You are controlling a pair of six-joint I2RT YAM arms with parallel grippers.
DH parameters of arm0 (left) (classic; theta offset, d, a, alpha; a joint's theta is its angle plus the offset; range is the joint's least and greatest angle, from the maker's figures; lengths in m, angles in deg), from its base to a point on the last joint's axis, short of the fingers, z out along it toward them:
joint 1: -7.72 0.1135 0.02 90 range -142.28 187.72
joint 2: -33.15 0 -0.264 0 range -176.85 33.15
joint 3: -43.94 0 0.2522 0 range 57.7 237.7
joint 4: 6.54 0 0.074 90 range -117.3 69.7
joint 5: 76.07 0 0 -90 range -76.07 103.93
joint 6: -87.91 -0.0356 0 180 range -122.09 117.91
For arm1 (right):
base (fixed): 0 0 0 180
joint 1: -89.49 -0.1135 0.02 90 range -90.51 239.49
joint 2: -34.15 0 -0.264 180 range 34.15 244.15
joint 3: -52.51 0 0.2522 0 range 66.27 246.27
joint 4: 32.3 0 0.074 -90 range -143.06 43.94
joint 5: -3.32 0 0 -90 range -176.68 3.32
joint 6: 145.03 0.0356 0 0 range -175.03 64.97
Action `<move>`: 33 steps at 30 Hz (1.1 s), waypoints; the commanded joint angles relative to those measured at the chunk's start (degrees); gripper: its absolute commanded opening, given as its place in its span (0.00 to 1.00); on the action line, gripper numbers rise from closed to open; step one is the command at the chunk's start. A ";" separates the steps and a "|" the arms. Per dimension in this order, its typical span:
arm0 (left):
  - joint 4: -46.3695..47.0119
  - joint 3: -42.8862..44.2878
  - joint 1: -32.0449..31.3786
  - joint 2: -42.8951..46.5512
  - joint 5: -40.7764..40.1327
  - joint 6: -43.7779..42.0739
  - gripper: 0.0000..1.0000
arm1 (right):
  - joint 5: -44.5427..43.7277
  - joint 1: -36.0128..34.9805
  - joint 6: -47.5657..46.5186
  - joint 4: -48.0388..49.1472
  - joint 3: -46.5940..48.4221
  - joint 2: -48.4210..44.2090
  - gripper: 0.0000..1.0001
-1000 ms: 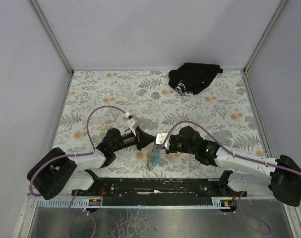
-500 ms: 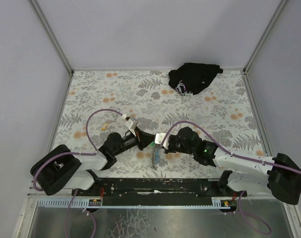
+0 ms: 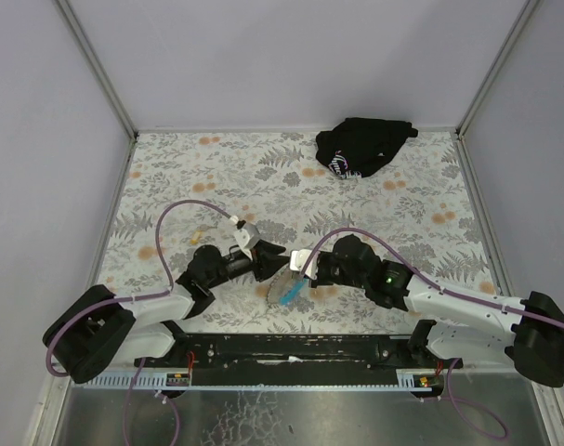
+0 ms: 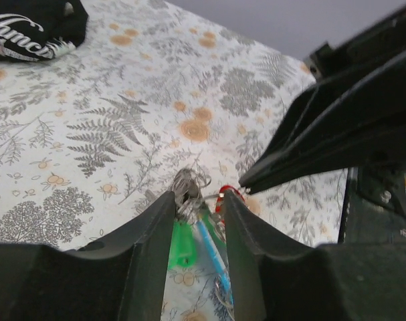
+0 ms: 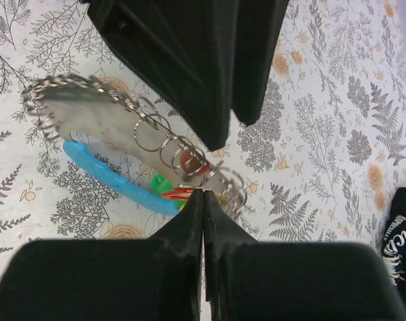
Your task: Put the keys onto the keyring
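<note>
My right gripper point(image 5: 203, 192) is shut, pinching a thin wire loop of the keyring point(image 5: 189, 157), well above the table in front of the arm bases point(image 3: 298, 262). From the ring hangs the grey lanyard strap point(image 5: 89, 114) with its light-blue section point(image 5: 116, 177), blurred. A green-tagged key point(image 5: 161, 184) and a red-tagged key point(image 5: 186, 160) hang at the ring. My left gripper point(image 4: 198, 195) is open. The green tag point(image 4: 181, 246), blue strap point(image 4: 213, 257) and red tag point(image 4: 229, 196) show in its gap. Its tips point(image 3: 270, 263) face the right gripper's fingers point(image 4: 323, 134).
A black cloth bundle point(image 3: 363, 146) lies just right of centre at the back of the floral table point(image 3: 216, 177). A small yellow item point(image 3: 200, 233) lies behind the left arm. Grey walls close in the sides and back. Purple cables loop over both arms.
The left gripper's jaws have parted from shut to open. The lanyard strap has swung from hanging straight down to slanting left. The right gripper has stayed shut on the ring.
</note>
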 commanded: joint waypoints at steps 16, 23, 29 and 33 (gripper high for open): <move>-23.53 14.08 5.03 -3.23 26.53 -30.26 0.42 | 1.24 -0.59 -2.88 -5.53 5.98 -1.53 0.00; -28.65 17.19 5.58 -5.78 30.03 -33.15 0.42 | 0.97 -0.63 -3.60 -6.10 6.71 -1.63 0.00; -31.42 18.89 5.82 -7.32 33.11 -35.06 0.42 | 2.11 -0.56 -4.47 -6.53 7.08 -2.61 0.00; -34.74 20.78 5.88 -8.58 35.32 -37.21 0.42 | 4.30 -0.64 -5.31 -8.21 8.40 -2.87 0.00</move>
